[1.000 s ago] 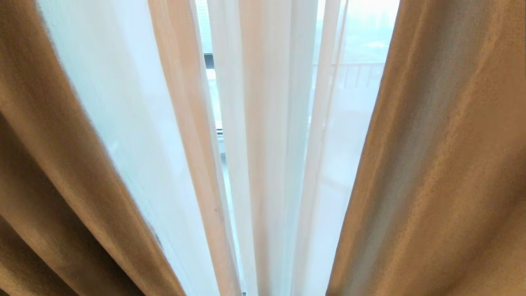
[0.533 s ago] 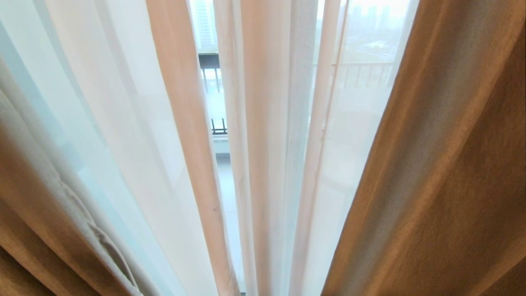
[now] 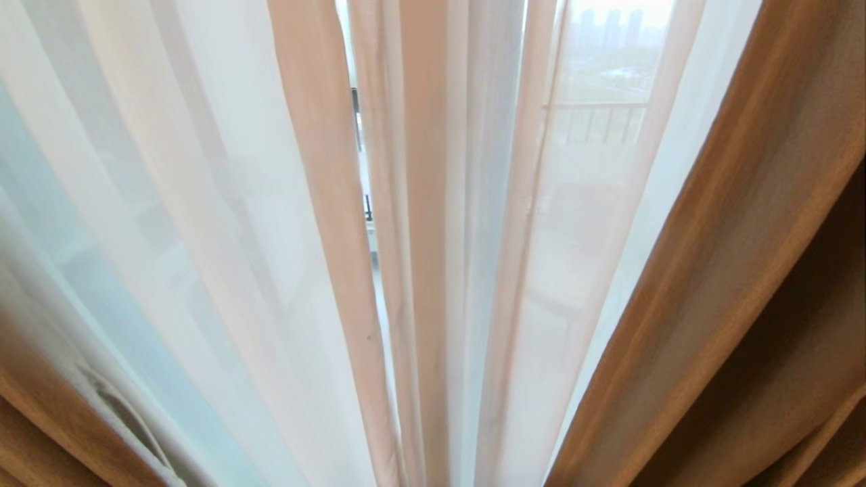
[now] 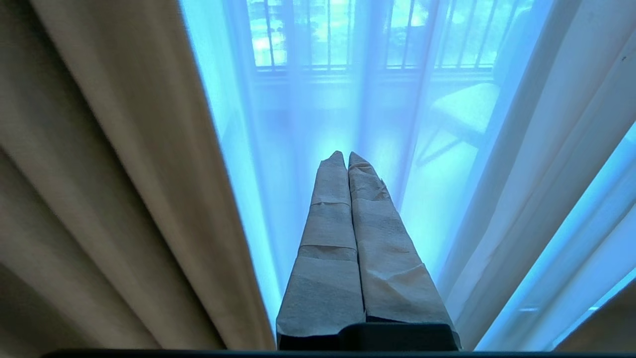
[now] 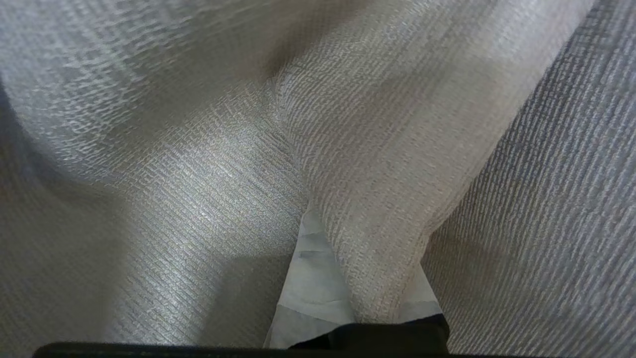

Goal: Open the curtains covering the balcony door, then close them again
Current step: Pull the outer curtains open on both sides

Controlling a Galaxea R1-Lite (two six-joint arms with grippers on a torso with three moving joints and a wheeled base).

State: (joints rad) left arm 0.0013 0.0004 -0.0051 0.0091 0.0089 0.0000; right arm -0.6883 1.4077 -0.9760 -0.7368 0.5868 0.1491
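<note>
The curtains hang parted in the head view: a tan woven drape [image 3: 764, 223] on the right, the edge of another [image 3: 40, 439] at the lower left, and the sheer white layer [image 3: 203, 203] between them. The balcony door shows only as glass through a narrow slit [image 3: 363, 176] in the sheer. My left gripper [image 4: 343, 155] is shut and empty, with its paper-wrapped fingers pointing at the sheer layer [image 4: 308, 114] beside a tan drape [image 4: 99, 174]. My right gripper [image 5: 348, 248] is buried in woven curtain fabric [image 5: 198, 174]. A fold runs between its wrapped fingers [image 5: 310, 278] and hides the tips.
A balcony railing [image 3: 595, 122] shows through the sheer. The left wrist view also shows, dimly, a chair [image 4: 462, 109] out on the balcony. Neither arm is in the head view.
Both tan drapes have slid outward, the right one further right and the left one almost out at the lower left. More sheer now shows, and its middle slit has narrowed.
</note>
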